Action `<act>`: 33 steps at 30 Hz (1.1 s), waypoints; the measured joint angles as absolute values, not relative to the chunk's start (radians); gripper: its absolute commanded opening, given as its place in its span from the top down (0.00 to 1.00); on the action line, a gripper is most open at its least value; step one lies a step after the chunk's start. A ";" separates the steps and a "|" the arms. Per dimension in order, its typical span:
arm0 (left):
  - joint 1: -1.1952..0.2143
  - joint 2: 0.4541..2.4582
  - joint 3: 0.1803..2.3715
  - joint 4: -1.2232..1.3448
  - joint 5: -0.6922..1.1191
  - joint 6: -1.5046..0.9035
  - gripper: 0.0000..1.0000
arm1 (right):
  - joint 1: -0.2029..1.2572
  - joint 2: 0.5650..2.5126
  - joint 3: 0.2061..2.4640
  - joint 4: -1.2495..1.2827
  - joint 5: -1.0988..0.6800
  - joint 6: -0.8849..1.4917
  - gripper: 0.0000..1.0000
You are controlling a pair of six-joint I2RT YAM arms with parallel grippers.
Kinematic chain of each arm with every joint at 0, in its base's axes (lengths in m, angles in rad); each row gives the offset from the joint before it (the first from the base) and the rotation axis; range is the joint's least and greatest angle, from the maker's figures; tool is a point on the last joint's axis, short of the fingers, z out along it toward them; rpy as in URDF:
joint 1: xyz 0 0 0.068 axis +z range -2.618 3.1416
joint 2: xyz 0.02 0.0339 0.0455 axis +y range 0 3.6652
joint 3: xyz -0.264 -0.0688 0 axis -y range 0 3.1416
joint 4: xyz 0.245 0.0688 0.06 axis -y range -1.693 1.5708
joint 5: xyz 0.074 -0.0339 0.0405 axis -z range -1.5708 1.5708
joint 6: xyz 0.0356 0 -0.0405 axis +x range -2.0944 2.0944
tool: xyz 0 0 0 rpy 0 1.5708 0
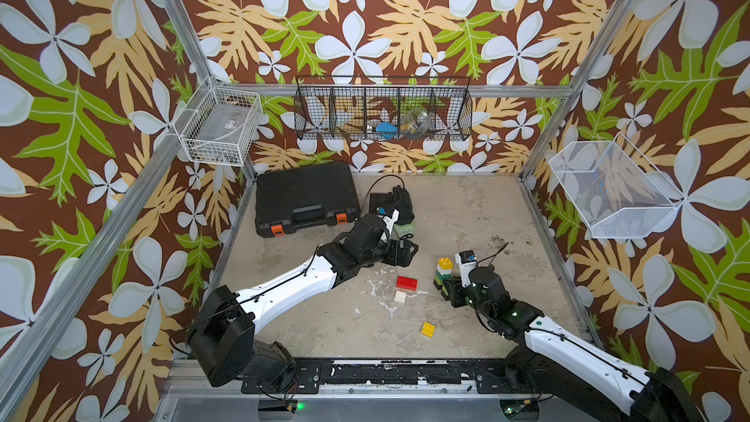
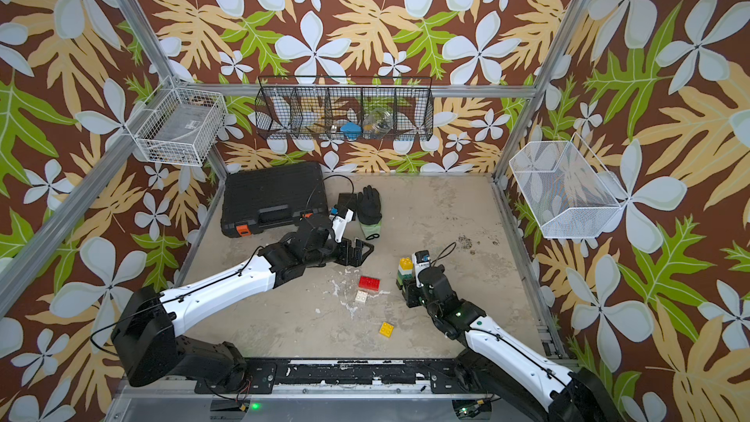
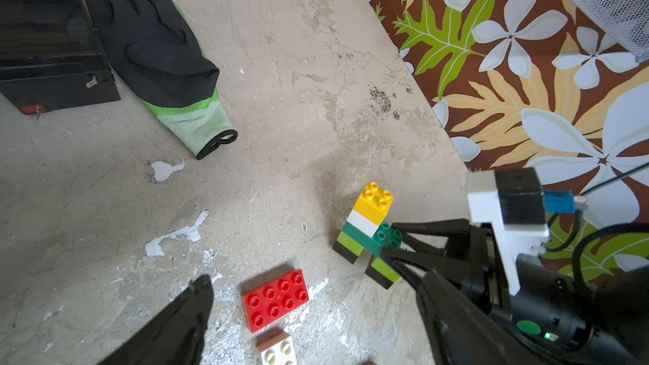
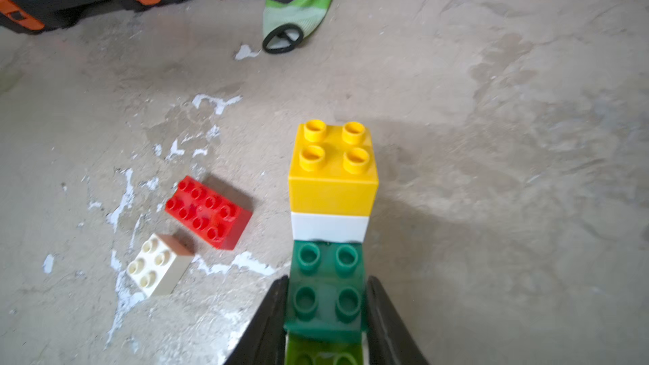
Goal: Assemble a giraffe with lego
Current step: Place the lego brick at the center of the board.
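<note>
Top views both show the giraffe standing at 3 o'clock from the centre of the table, with yellow on top. The right gripper reaches in from 5 o'clock and is closed on it. A red brick lies near the centre, with a white brick just beside it at 7 o'clock. A yellow brick lies apart at 5 o'clock. The left gripper sits at 12 o'clock of the red brick, its jaws spread. A case lies at 10 o'clock and a glove at 12 o'clock, with a box between them.

Left wrist view: the left fingers stand wide apart and hold nothing. The red brick and white brick lie on the table between them. The giraffe is upright on two legs, each black under lime. A dark green body spans them, and white then yellow are stacked on one end. The right gripper pinches the other end of the body. The glove lies just beside the box.

Right wrist view: the right fingers press on both long sides of the dark green body. Four green studs lie bare between them and the white layer. The red brick and white brick lie near, a narrow gap between them.
</note>
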State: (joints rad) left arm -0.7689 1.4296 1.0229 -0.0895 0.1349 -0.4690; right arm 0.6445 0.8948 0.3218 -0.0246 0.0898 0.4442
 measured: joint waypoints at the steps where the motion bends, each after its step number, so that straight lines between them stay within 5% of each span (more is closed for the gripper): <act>1: -0.769 1.430 1.026 -0.094 0.133 -0.469 0.06 | 0.674 0.905 0.324 -0.016 0.112 0.446 0.87; 16: -0.768 1.438 1.068 -0.157 0.138 -0.465 0.06 | 0.948 0.967 0.315 -0.014 0.430 0.551 0.77; 29: -0.768 1.438 1.091 -0.179 0.140 -0.449 0.03 | 1.041 1.039 0.334 -0.099 0.540 0.656 0.51; 33: -0.768 1.423 1.090 -0.199 0.140 -0.450 0.00 | 1.041 1.015 0.334 -0.134 0.556 0.681 0.36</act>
